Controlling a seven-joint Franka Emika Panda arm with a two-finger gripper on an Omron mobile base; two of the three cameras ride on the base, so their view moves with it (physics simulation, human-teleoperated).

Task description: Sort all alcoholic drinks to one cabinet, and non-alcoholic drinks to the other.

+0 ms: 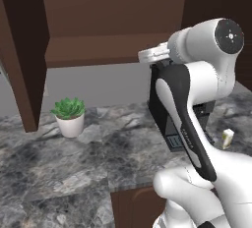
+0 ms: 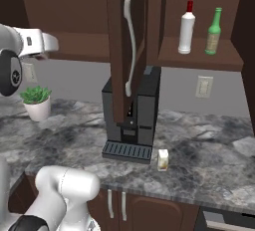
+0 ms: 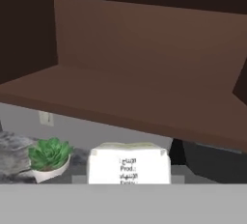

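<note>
With the green bottle (image 2: 214,31) already standing on the shelf of the narrow cabinet (image 2: 199,55), beside a white bottle (image 2: 187,27) at its 9 o'clock, the sorting looks partly done. A white carton (image 3: 129,167) sits at the pincer, raised just below the wide cabinet's shelf (image 3: 130,97) and apparently held, though the finger tips are hidden and how far they stand apart cannot be told. A cream carton (image 2: 163,159) waits on the grey marble worktop (image 2: 209,155), just beside the black coffee machine (image 2: 133,120) at its 4 o'clock. The wide cabinet's right door (image 2: 124,46) with its curved silver handle (image 2: 129,46) hangs open. A potted plant (image 1: 70,116) sits near the wall; a socket (image 2: 204,86) shows beneath the bottles.
</note>
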